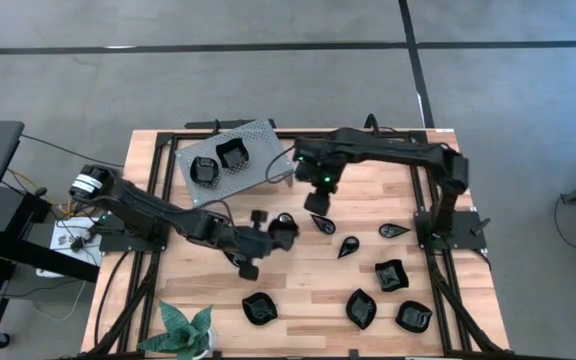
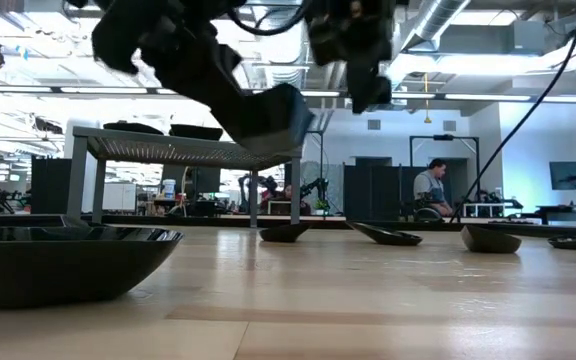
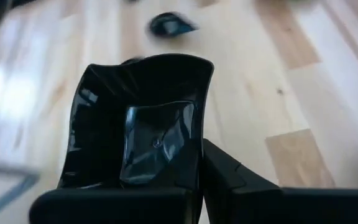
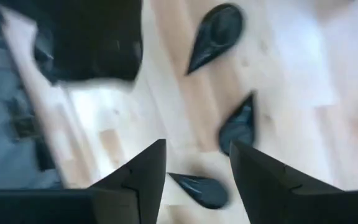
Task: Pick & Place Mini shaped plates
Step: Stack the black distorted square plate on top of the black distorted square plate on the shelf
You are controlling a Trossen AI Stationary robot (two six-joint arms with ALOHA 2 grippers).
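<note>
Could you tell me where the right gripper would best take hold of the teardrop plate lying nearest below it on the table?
Probably from straight above, pinching the raised rim of the teardrop plate near its broad rounded end. The dish lies flat and shallow on the table, so only the rim offers an edge, and the narrow tip looks slippery. The right gripper hangs open just above, empty.

Table (image 1: 368,200): pale wood planks, smooth, low sheen, with visible grain. Mini shaped plates (image 1: 389,275): glossy black, hard, mirror-like highlights; the squarish plate (image 3: 145,124) shows sharp reflections. Stand (image 1: 258,135): grey perforated metal, matt. Left gripper (image 1: 273,233) and right gripper (image 4: 194,171): matt black, plastic-looking.
</note>
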